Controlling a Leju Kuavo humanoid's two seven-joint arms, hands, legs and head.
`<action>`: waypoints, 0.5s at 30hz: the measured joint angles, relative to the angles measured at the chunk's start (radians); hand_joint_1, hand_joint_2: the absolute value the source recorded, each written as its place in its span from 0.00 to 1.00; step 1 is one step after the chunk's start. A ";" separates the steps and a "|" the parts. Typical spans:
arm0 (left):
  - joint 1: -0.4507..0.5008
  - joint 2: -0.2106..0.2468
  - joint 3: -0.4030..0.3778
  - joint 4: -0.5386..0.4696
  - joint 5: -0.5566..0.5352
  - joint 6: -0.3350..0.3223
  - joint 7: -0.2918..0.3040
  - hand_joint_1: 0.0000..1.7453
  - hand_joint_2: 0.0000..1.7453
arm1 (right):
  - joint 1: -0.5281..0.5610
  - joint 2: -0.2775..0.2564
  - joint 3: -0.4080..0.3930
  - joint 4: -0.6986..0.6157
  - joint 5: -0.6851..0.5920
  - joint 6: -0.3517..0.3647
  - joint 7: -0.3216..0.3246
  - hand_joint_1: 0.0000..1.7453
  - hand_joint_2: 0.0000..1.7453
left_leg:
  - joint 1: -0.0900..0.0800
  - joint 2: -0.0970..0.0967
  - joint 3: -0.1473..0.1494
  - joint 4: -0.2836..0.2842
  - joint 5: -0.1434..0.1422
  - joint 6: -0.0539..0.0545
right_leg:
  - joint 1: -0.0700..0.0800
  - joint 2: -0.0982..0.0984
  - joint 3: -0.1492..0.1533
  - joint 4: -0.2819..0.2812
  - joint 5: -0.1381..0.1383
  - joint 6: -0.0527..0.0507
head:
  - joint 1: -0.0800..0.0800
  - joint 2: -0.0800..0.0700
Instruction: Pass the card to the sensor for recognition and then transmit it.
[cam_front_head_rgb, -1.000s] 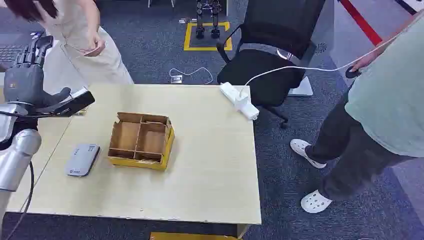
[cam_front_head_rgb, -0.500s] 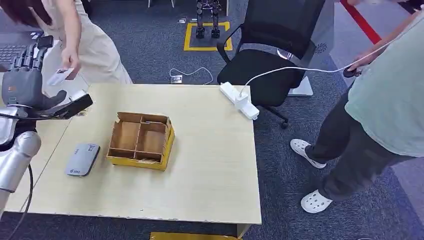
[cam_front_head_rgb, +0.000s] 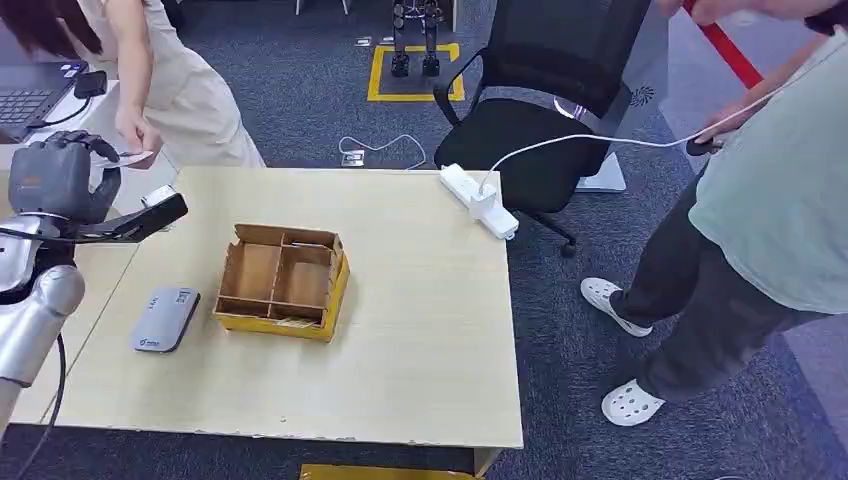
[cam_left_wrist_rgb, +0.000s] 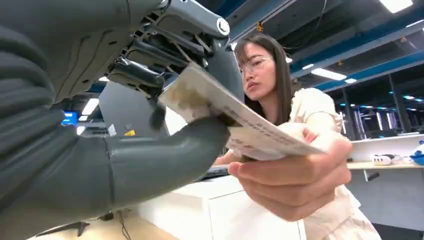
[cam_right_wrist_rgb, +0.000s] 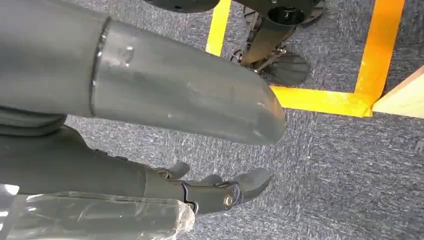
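Note:
My left hand (cam_front_head_rgb: 58, 178) is raised beyond the table's far left corner. Its fingers are curled over a white card (cam_front_head_rgb: 133, 156), which a person in light clothes is holding out. In the left wrist view the card (cam_left_wrist_rgb: 240, 120) is pinched between my thumb (cam_left_wrist_rgb: 150, 160) and my dark fingers, while the person's hand (cam_left_wrist_rgb: 295, 180) still grips its other end. The grey sensor (cam_front_head_rgb: 165, 318) lies flat on the table's left side, below and in front of my hand. My right hand (cam_right_wrist_rgb: 150, 95) hangs over the carpet with nothing in it, thumb apart from the fingers.
A cardboard box with dividers (cam_front_head_rgb: 283, 280) sits mid-table, right of the sensor. A white power strip (cam_front_head_rgb: 480, 200) lies at the far right corner, with a black office chair (cam_front_head_rgb: 550, 100) behind it. A second person (cam_front_head_rgb: 760, 220) stands at the right.
The person brought the card up to my left hand. My fingers, stretched upward before, have curled down and closed on it.

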 joint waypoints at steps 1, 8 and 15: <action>0.000 0.000 0.000 0.000 -0.001 0.002 0.000 1.00 1.00 | 0.001 -0.002 0.006 0.000 -0.005 -0.002 0.000 0.00 0.00 | 0.000 0.000 0.000 0.000 0.000 0.000 | 0.000 0.000 0.000 0.000 0.000 0.000 | 0.000 0.000; 0.002 -0.002 0.000 0.003 -0.006 0.011 -0.002 1.00 1.00 | 0.004 -0.010 0.042 0.000 -0.044 -0.011 0.003 0.00 0.00 | 0.000 0.000 0.000 0.000 0.000 0.000 | 0.000 0.000 0.000 0.000 0.000 0.000 | 0.000 0.000; 0.014 -0.005 0.000 0.003 0.020 0.024 -0.023 1.00 1.00 | 0.006 -0.021 0.082 0.000 -0.073 -0.024 0.014 0.00 0.00 | 0.000 0.000 0.000 0.000 0.000 0.000 | 0.000 0.000 0.000 0.000 0.000 0.000 | 0.000 0.000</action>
